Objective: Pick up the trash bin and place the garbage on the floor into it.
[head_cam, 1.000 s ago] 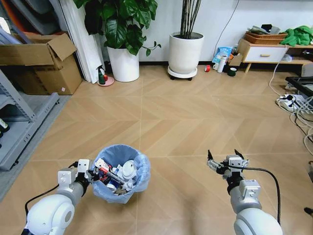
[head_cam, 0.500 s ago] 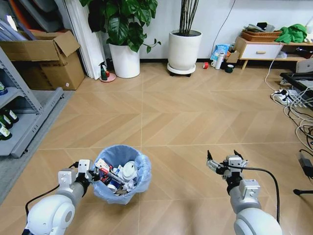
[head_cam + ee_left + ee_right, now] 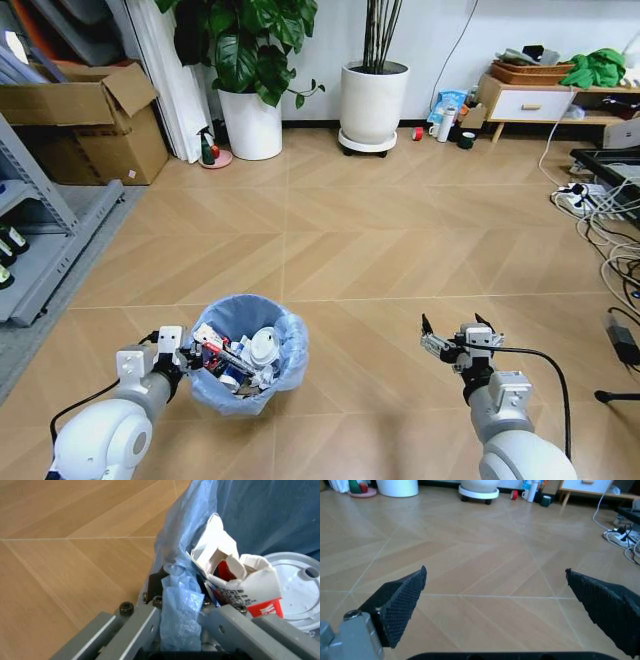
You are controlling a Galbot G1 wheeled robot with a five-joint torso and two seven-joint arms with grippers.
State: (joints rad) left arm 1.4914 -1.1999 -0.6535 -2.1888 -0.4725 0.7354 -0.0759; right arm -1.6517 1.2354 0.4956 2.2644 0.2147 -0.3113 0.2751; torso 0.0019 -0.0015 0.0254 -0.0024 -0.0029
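Note:
The trash bin, small and round with a crinkly light blue liner, hangs low at the left in the head view. My left gripper is shut on its near rim. In the left wrist view the fingers pinch the blue bag at the rim. Garbage fills the bin: a red-and-white carton, a white lid, paper wads. My right gripper is held out over bare floor at the right, open with nothing between its dark pads.
Two large white plant pots stand at the far wall. A cardboard box and grey shelving are on the left. A low cabinet and cables are on the right. Wooden floor lies open ahead.
The whole head view has shifted slightly, so the camera moved. Both grippers keep their poses; the left still holds the bin and the right stays open.

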